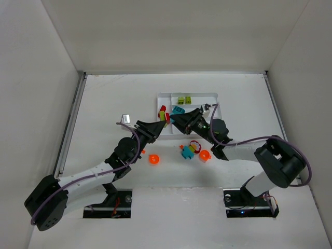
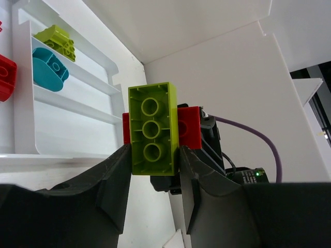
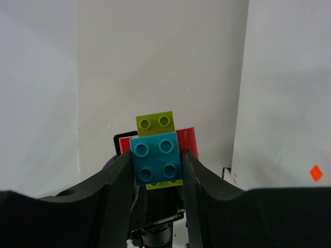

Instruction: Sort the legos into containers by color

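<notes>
Both grippers meet over the left end of the white tray (image 1: pixel 215 96) and hold one joined stack of bricks (image 1: pixel 165 114). My left gripper (image 2: pixel 153 160) is shut on the stack's yellow-green brick (image 2: pixel 151 129), with a red brick (image 2: pixel 189 126) behind it. My right gripper (image 3: pixel 156 165) is shut on the teal brick (image 3: pixel 156 157) at the stack's other face, in front of the yellow-green (image 3: pixel 155 122) and red (image 3: pixel 187 139) bricks. The tray's slots hold yellow-green bricks (image 1: pixel 184 99), a teal brick (image 1: pixel 178 110) and a red brick (image 2: pixel 5 77).
Loose on the table near the arms lie an orange brick (image 1: pixel 153 159), a tiny orange piece (image 1: pixel 142 151), a teal, yellow-green and red cluster (image 1: pixel 188 151) and a rounded orange brick (image 1: pixel 204 154). White walls enclose the table.
</notes>
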